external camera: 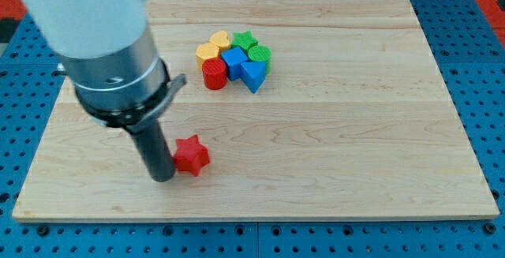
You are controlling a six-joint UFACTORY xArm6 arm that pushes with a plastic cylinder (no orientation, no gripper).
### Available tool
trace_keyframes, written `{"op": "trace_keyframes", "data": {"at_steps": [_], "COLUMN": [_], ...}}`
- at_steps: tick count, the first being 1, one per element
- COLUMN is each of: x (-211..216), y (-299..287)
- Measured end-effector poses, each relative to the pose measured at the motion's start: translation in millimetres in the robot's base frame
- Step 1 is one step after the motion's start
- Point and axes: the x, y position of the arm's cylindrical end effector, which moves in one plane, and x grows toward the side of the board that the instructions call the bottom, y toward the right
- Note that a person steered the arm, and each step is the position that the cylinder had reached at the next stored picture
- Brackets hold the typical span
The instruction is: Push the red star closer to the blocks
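Note:
The red star lies alone on the wooden board, toward the view's bottom left. My tip stands on the board right against the star's left side, slightly below it. The other blocks sit packed together near the view's top centre: a red cylinder, a blue cube, a blue triangle, a yellow block, a yellow heart, a green star and a green round block. The cluster lies up and to the right of the red star, well apart from it.
The arm's large grey and white body hangs over the board's left part and hides the surface beneath it. A blue perforated table surrounds the board on all sides.

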Motion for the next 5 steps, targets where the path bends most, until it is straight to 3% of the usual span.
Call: {"op": "trace_keyframes", "data": {"at_steps": [2, 5], "x": [-5, -64], "y": [60, 57]}}
